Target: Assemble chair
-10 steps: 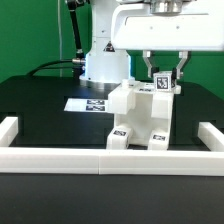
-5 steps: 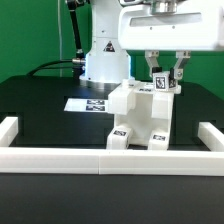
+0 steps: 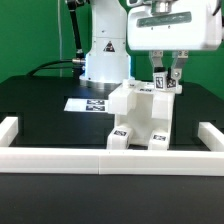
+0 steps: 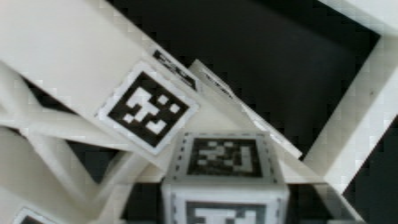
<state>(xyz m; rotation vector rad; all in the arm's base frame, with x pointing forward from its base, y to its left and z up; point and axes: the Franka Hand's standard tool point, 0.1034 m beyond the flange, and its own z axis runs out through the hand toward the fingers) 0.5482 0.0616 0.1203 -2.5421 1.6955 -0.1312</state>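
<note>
While the black table (image 3: pixel 40 115) fills most of the scene, with a low white wall (image 3: pixel 100 160) along its near edge and the arm (image 3: pixel 103 55) rising at the back, the work is all at one corner. The chair (image 3: pixel 138 118) stands near the middle of the table, just behind the wall. It is a blocky white body on two chunky legs with tags on their tops. The marker board (image 3: pixel 86 104) lies flat behind it, toward the exterior view's left, apart from the work.

Over the chair's upper corner on the exterior view's right hangs the gripper (image 3: pixel 167 80). Its fingers are drawn together and clamped on a small tagged piece (image 3: pixel 163 85) that sits against the top of the chair. The wrist view shows that piece's tag face, with a slanted tagged panel of the chair beyond it.

The step in hand looks like seating this piece into the chair's corner. To do it well, hold the piece upright and in line with its socket, and press straight down rather than at a slant. If it twists in, turn in short strokes without dragging the chair sideways. Whether the piece is fully home cannot be told, since the joint is hidden behind the fingers. The grip should not loosen until the piece stands firm by itself.
</note>
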